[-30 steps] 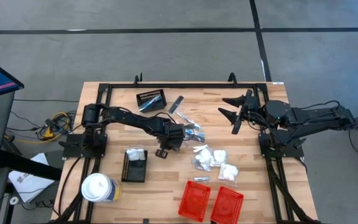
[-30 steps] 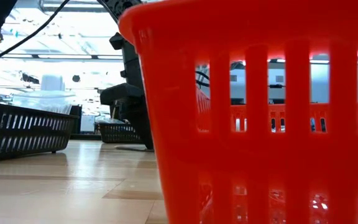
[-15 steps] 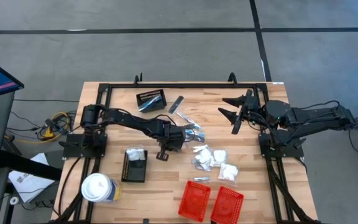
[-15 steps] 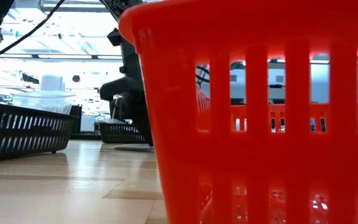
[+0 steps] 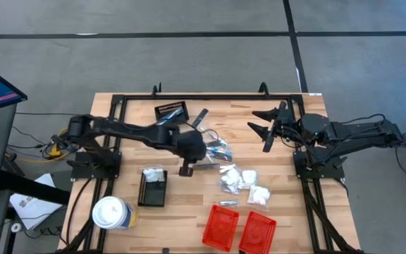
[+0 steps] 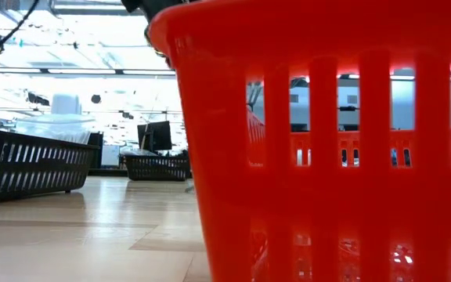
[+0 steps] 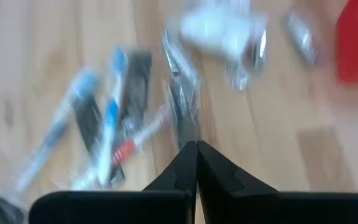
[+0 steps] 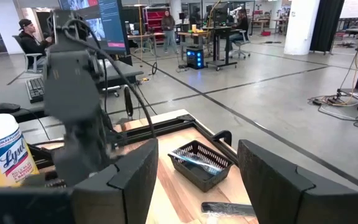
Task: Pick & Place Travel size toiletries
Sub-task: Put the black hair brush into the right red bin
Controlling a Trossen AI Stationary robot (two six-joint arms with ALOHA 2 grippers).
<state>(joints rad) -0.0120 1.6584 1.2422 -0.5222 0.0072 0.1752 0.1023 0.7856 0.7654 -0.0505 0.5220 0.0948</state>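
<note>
The toiletries lie mid-table in the high view: silvery and blue tubes (image 5: 218, 149), white clear-wrapped packets (image 5: 240, 181), and a dark stick (image 5: 200, 118) by the far black basket. My left gripper (image 5: 191, 150) hangs over the tube pile's left side, fingers shut; the left wrist view shows it (image 7: 196, 146) above the blurred tubes (image 7: 107, 127) and packets (image 7: 222, 28). My right gripper (image 5: 268, 131) waits open over the table's far right part, touching nothing (image 8: 194, 186). My left gripper comes from above, pointing down, its shut fingertips (image 7: 188, 155) meeting on the near end of a thin silvery sachet (image 7: 182, 109). The sachet reaches out beyond the tips. The tips are well clear of the table.
One black slotted basket (image 5: 173, 113) stands at the far side, another (image 5: 152, 188) near the left. Two red baskets (image 5: 220, 227) (image 5: 257, 233) sit at the near edge; one fills the low view (image 6: 327, 141). A white lidded cup (image 5: 111, 213) stands near-left.
My left gripper has risen from the tube pile; in the low view the arm has lifted almost out of the picture. The right arm has kept still.
</note>
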